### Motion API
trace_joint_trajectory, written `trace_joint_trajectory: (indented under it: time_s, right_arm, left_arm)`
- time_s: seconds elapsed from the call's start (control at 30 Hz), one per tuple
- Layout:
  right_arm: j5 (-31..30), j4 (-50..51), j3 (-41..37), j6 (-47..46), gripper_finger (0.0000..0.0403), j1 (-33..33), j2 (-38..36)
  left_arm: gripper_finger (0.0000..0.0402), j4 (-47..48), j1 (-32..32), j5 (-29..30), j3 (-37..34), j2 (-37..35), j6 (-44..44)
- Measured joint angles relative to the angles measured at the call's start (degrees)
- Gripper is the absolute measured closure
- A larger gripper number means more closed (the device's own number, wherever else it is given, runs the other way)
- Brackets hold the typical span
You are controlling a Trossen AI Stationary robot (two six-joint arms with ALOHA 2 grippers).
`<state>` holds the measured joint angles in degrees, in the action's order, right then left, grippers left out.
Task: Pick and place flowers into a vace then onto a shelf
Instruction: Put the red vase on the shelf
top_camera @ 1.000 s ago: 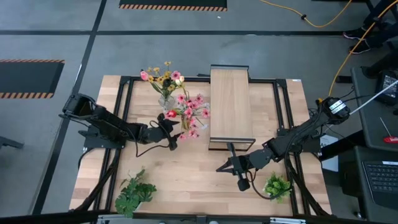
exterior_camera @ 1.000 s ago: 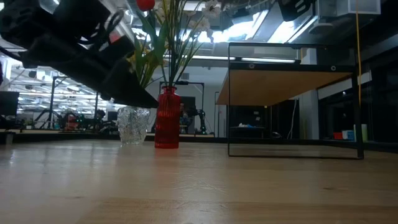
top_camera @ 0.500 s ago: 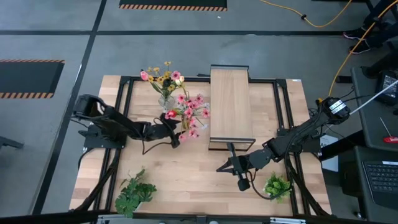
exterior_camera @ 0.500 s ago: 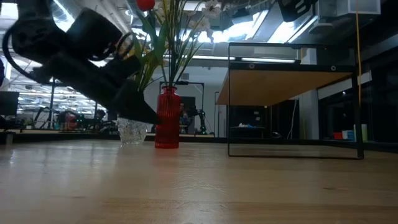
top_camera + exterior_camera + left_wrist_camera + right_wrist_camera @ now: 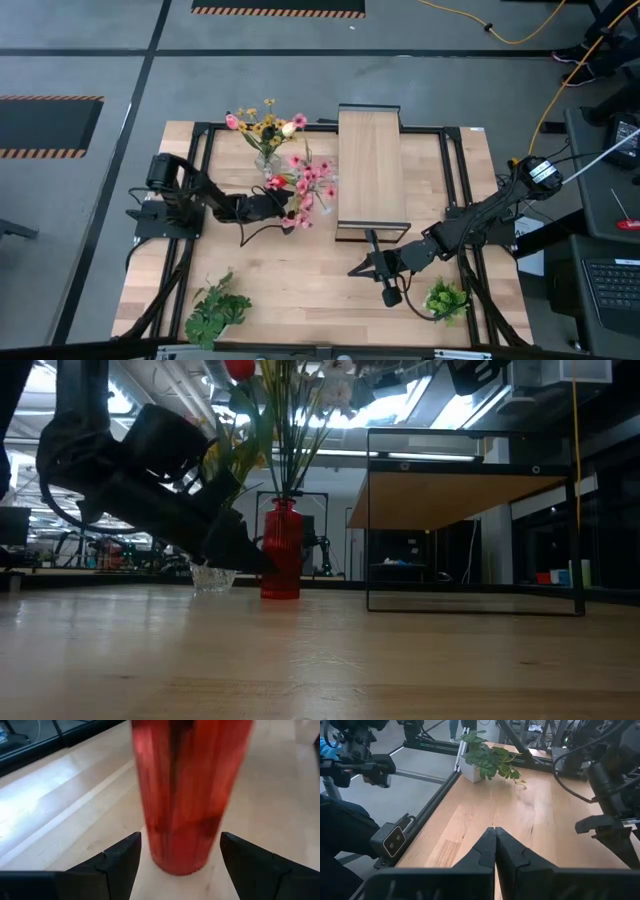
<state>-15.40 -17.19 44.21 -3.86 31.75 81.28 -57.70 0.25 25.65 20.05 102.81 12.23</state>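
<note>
Left wrist view: red vase [image 5: 189, 795] stands upright between the parted fingers [image 5: 120, 857], jaws released, not yet touching it as far as I can tell.
Axis: vertical, crosswise to the jaws.
Left gripper [image 5: 283, 207]: centre-left of the high view, at the red vase under the pink flowers [image 5: 308, 183].
Glass vase [image 5: 212, 574]: just beside the red one, partly hidden by the arm.
Shelf [image 5: 371, 160]: top centre, bare.
Right gripper [image 5: 364, 268]: clenched, lower centre, farther off.

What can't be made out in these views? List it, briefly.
Clear vase: low view, mostly hidden behind the left arm.
Red vase: left wrist view, top cut off by the edge and blurred; high view, hidden under the flowers.
Left end effector: whether its open fingers touch the red vase is unclear.
</note>
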Motion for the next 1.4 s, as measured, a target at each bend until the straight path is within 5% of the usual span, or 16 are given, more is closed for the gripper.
trace_joint_trajectory:
  time_s: [0.47, 1.0, 1.4]
  right_arm:
    - [0.0, 0.3, 0.0, 0.0, 0.0398, 0.0, 0.0]
    - [0.0, 0.3, 0.0, 0.0, 0.0398, -0.1, 0.0]
    - [0.0, 0.4, 0.0, 0.0, 0.0398, -0.1, 0.0]
  left_arm:
    - [0.0139, -1.5, 3.4, -9.1, 2.7, 2.2, -1.0]
    - [0.0141, -0.8, 4.1, -11.9, 6.1, 2.2, -5.1]
    - [0.0182, 0.5, 5.1, -13.6, 6.2, 2.0, -4.6]
